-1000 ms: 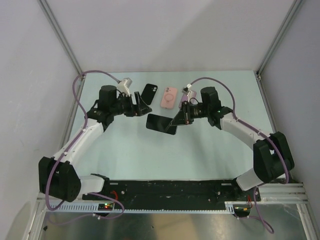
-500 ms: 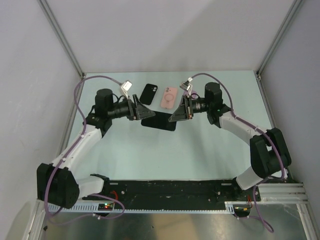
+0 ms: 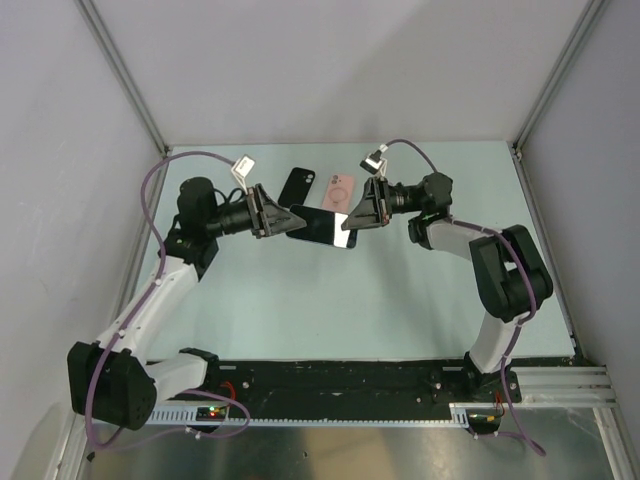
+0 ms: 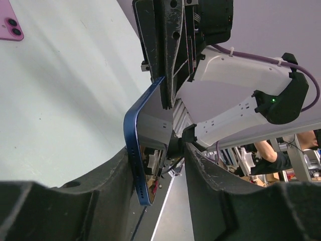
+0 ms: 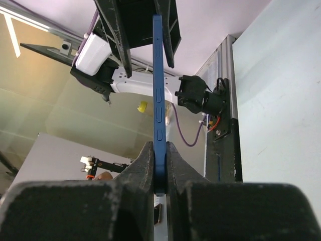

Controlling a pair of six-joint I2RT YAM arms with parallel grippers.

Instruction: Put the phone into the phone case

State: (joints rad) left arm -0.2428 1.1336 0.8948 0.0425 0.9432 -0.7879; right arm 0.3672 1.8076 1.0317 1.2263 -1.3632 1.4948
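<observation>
1. Table [image 3: 400, 300]: pale green, boxed in by grey walls.
2. Left gripper [image 3: 270, 215] and right gripper [image 3: 362, 210]: raised at the frame's upper centre, pointing at each other.
3. Phone [image 3: 322, 226]: blue-edged, held off the table between the two grippers. Its long axis runs left to right from one to the other.
4. Pink phone case [image 3: 338, 192]: flat on the table just above the phone in the overhead frame, nearer the right gripper. A black case-like item [image 3: 298, 185] lies beside it on the left.
5. Right fingers [image 5: 143, 170]: clamped on the phone's right end, gripping its two faces.
6. Left fingers [image 4: 108, 181]: partly open, straddling the phone's left end. One looks close to the blue edge; contact cannot be told.

Judgement: only the right arm carries the phone, and the case lies just beyond it.
</observation>
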